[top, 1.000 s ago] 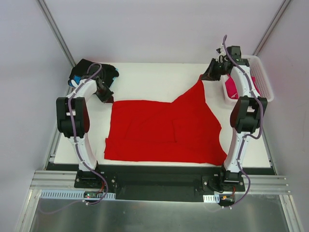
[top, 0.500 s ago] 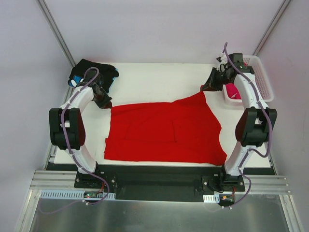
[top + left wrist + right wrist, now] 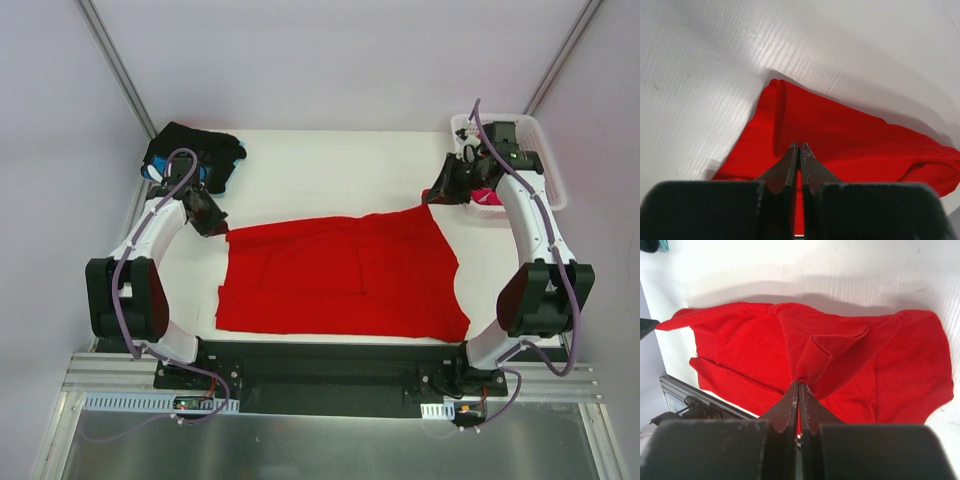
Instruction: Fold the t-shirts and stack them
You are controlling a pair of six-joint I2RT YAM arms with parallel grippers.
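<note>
The bright red t-shirt (image 3: 340, 275) lies spread on the white table, its far edge folded toward the near side. My left gripper (image 3: 221, 228) is shut on the shirt's far left corner (image 3: 790, 120). My right gripper (image 3: 432, 200) is shut on the far right corner, where the cloth bunches at the fingertips (image 3: 810, 365). The black flower-print t-shirt (image 3: 190, 152) lies crumpled at the far left corner of the table. The magenta-pink t-shirt (image 3: 488, 196) shows as a small patch in the basket, mostly hidden by my right arm.
A white lattice basket (image 3: 535, 150) stands at the far right corner of the table. The white table (image 3: 330, 170) has bare surface beyond the red shirt. Grey walls and metal posts close in on both sides.
Both grippers have drawn the red shirt's far corners toward the near side. The raised right peak has moved nearer, and both held corners are now higher above the table.
</note>
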